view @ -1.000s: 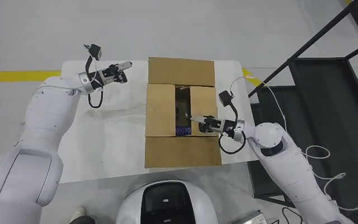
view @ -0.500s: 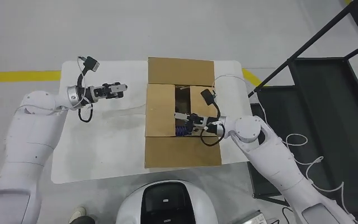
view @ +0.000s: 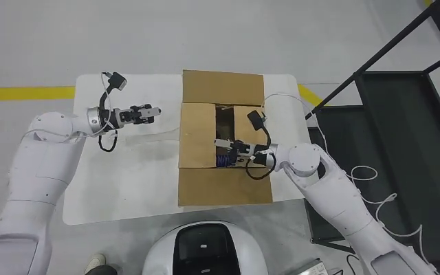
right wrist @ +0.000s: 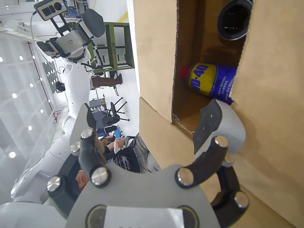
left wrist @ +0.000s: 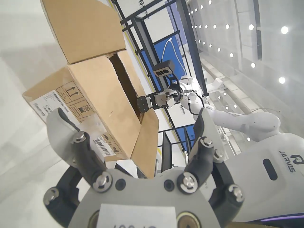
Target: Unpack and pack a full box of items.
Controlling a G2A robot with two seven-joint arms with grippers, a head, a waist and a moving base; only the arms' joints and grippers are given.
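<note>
A cardboard box stands mid-table with only its front and back flaps folded outward. Inside lie a blue and yellow spray can and a dark round container. My right gripper is open at the box opening, just above the can, one finger by the flap edge. My left gripper is open and holds nothing. It hovers over the table left of the box, pointing at the box's labelled side. The right gripper also shows farther off in the left wrist view.
The white table has bare surface left of the box. A black metal rack stands close to the table's right edge. A yellow line runs across the floor behind.
My right gripper has moved left from the box's right flap to over the opening. My left gripper dropped back slightly, then edged toward the box.
</note>
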